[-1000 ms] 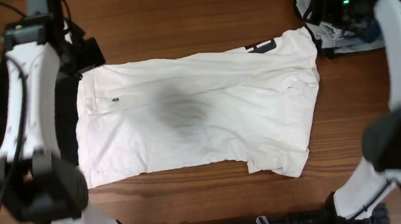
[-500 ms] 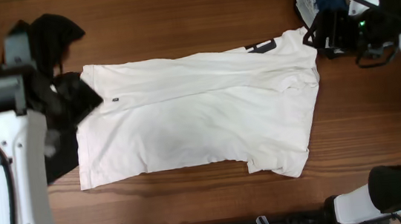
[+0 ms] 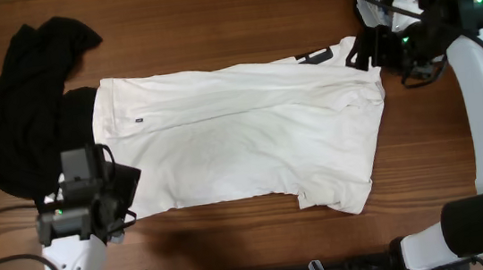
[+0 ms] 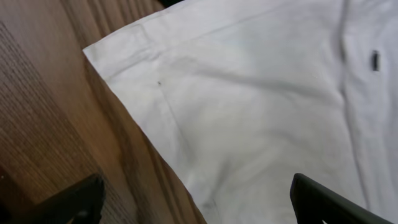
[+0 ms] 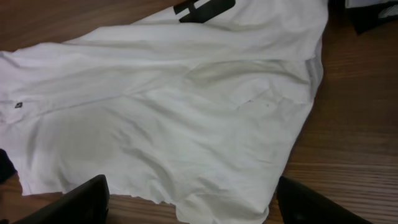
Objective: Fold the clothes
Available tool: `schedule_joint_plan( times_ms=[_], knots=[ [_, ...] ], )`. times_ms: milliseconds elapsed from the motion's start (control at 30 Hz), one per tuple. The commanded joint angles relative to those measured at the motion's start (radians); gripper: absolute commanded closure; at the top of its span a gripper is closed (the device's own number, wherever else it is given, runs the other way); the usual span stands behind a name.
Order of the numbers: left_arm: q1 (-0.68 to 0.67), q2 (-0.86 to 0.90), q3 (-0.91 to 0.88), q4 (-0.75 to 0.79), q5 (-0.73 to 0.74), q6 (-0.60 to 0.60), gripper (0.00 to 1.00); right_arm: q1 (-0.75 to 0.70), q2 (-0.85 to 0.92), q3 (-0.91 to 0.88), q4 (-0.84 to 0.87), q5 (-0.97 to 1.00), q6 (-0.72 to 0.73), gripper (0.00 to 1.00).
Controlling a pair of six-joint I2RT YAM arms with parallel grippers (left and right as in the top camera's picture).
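Item: white shirt (image 3: 242, 144), spread flat on the table (image 3: 211, 12), long axis running left to right. We find its near-left corner just ahead of the left gripper (image 3: 120, 191), jaws spread and empty. Its far-right corner lies beside the right gripper (image 3: 366, 50), likewise released. 2 arms, 1 corner each.

We're seeing bare brown wooden tabletop (image 3: 212, 30) lying open beyond and before the flat white fabric garment (image 3: 242, 144); the crumpled black fabric garment (image 3: 24, 122) is blocking the left side.
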Motion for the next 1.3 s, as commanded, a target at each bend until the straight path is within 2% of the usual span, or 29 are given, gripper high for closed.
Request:
schedule_joint_plan(
  times_ms=[0, 33, 133, 267, 433, 633, 767, 1000, 1100, 1167, 1200, 1267],
  knots=[
    [0.01, 0.051, -0.092, 0.045, -0.071, -0.121, 0.04, 0.045, 0.0, -0.01, 0.005, 0.01, 0.018, 0.13],
    [0.018, 0.073, -0.103, 0.053, -0.081, -0.151, 0.0, 0.055, 0.0, -0.01, 0.005, 0.01, 0.018, 0.13],
    [0.063, 0.142, -0.115, 0.065, -0.109, -0.235, 0.0, 0.086, 0.0, -0.01, 0.005, 0.01, 0.018, 0.13],
    [0.174, 0.225, -0.115, 0.126, -0.114, -0.234, 0.0, 0.118, 0.0, -0.01, 0.005, 0.032, 0.044, 0.13],
    [0.266, 0.299, -0.115, 0.24, -0.117, -0.127, 0.0, 0.124, 0.0, -0.01, 0.005, 0.032, 0.044, 0.13],
    [0.284, 0.358, -0.115, 0.339, -0.116, -0.024, 0.03, 0.124, 0.0, -0.01, 0.005, 0.032, 0.044, 0.13],
    [0.284, 0.397, -0.115, 0.342, -0.113, -0.02, 0.14, 0.124, 0.0, -0.01, 0.004, 0.032, 0.044, 0.13],
    [0.284, 0.439, -0.115, 0.279, -0.114, -0.02, 0.18, 0.124, 0.0, -0.01, 0.004, 0.032, 0.044, 0.13],
    [0.284, 0.439, -0.125, 0.279, -0.122, -0.02, 0.34, 0.124, 0.0, -0.01, 0.004, 0.032, 0.044, 0.13],
    [0.284, 0.439, -0.13, 0.288, -0.125, -0.02, 0.54, 0.124, 0.0, -0.01, 0.004, 0.032, 0.044, 0.13],
    [0.284, 0.439, -0.131, 0.298, -0.124, -0.018, 0.6, 0.124, 0.0, -0.01, 0.003, 0.032, 0.044, 0.13],
    [0.284, 0.439, -0.132, 0.304, -0.124, 0.036, 0.83, 0.124, 0.0, -0.01, 0.0, 0.032, 0.044, 0.13]
  ],
)
